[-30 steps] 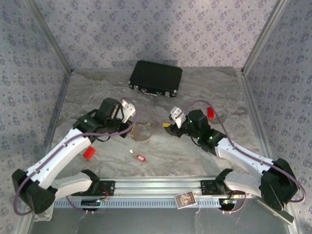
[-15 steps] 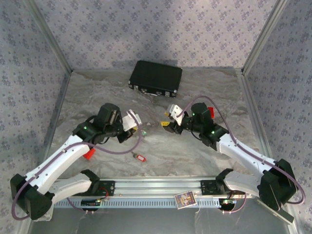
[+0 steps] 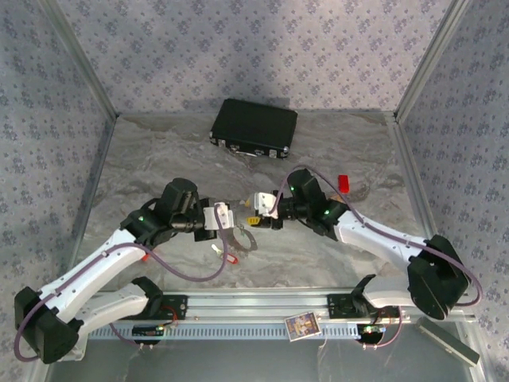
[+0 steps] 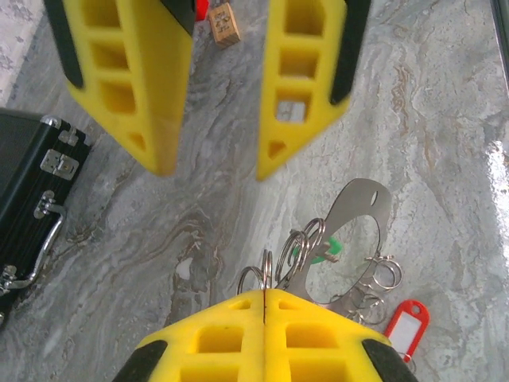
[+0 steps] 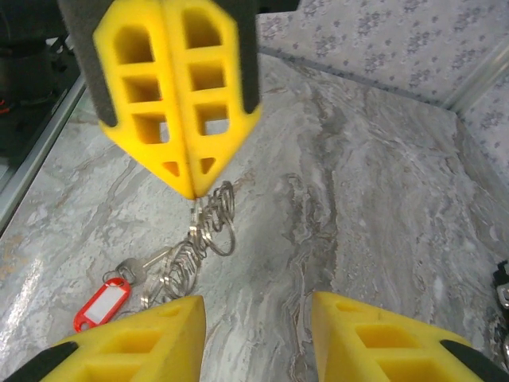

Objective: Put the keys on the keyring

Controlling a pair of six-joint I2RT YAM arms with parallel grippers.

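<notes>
My left gripper (image 4: 264,294) is shut on the keyring (image 4: 362,195), pinching one of its small wire rings so that the flat pale loop and several rings hang from its tip well above the table. A green tag (image 4: 326,248) shows behind those rings. The red-tagged key (image 5: 103,304) lies on the marbled surface beside the dangling rings (image 5: 208,223); I cannot tell whether it is attached. My right gripper (image 5: 258,310) is open, facing the left gripper (image 5: 191,191) tip to tip a short way apart, with nothing between its fingers. From above, both grippers (image 3: 229,227) (image 3: 253,216) meet mid-table.
A black case (image 3: 254,127) lies at the back of the table, its latches near the left arm's side (image 4: 32,183). A red block (image 3: 343,182) sits behind the right arm, with a tan block (image 4: 224,22) by it. Another red block (image 3: 145,255) lies by the left arm.
The left gripper has carried the keyring right and nearer. The right gripper has swung left to face it, and its jaws have narrowed a little.
</notes>
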